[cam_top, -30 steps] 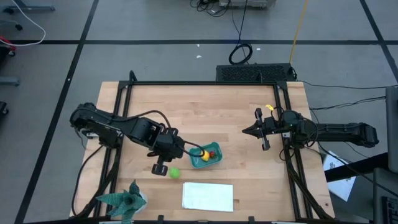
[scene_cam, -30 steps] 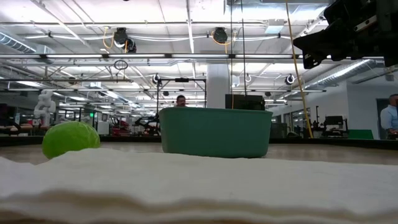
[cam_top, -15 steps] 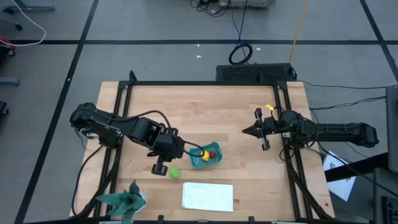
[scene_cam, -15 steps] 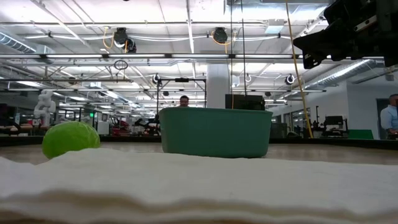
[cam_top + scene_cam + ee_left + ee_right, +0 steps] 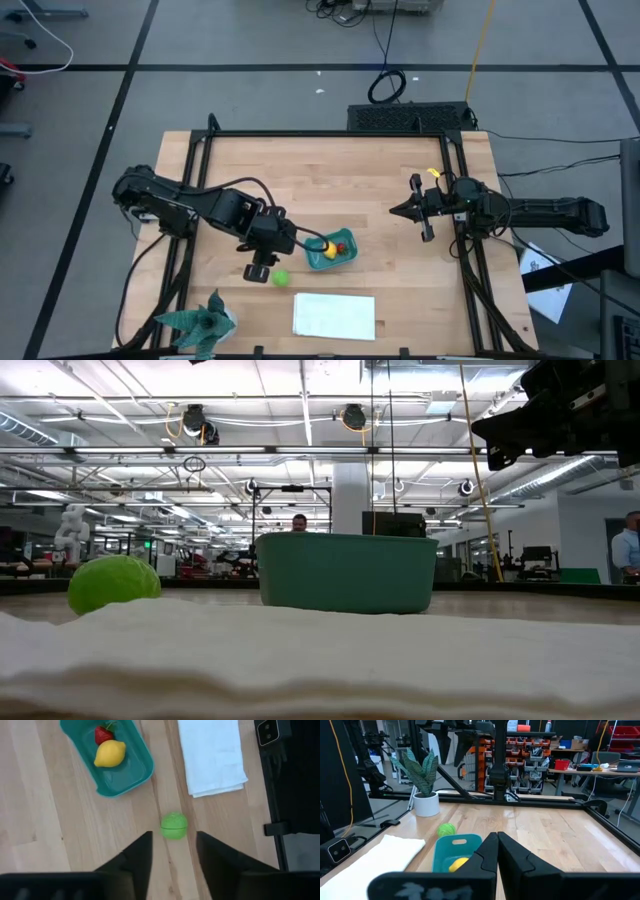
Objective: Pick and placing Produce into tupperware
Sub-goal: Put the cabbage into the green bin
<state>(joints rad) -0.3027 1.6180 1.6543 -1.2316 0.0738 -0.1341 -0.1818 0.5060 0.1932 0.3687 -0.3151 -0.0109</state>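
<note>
Far left near table (image 5: 400,190) front edge: teal spiky plant (image 5: 200,322) in white pot, same plant visible past tub in right wrist view (image 5: 422,772). Left end effector (image 5: 268,262) well above left-centre of table, fingers (image 5: 137,855) parted to a moderate gap, holding nothing, pointing down at green fruit (image 5: 281,277); in left wrist view green fruit (image 5: 174,825) on bare wood well below the fingertips, centred on the gap, not touched. Also seen in low view as green ball (image 5: 113,582) left of tub, apart from it. Right of green fruit: teal tupperware (image 5: 322,261), upright, on table near centre; inside, yellow lemon (image 5: 326,249) and red strawberry (image 5: 341,247) side by side, touching or nearly so (image 5: 109,754) (image 5: 103,734). Tub wall in low view (image 5: 347,573) hides contents. White folded cloth (image 5: 334,315) flat toward front edge, just beside tub and green fruit, apart from both; fills low view foreground (image 5: 320,660). Right end effector (image 5: 398,211) right of centre, raised off table, well apart from tub, fingers closed together, empty, aimed across table toward tub (image 5: 445,852); lemon peeking in tub (image 5: 458,864). Dark arm part at upper right of low view (image 5: 560,410). Person in room behind tub (image 5: 298,522), another at far right edge (image 5: 628,550).
</note>
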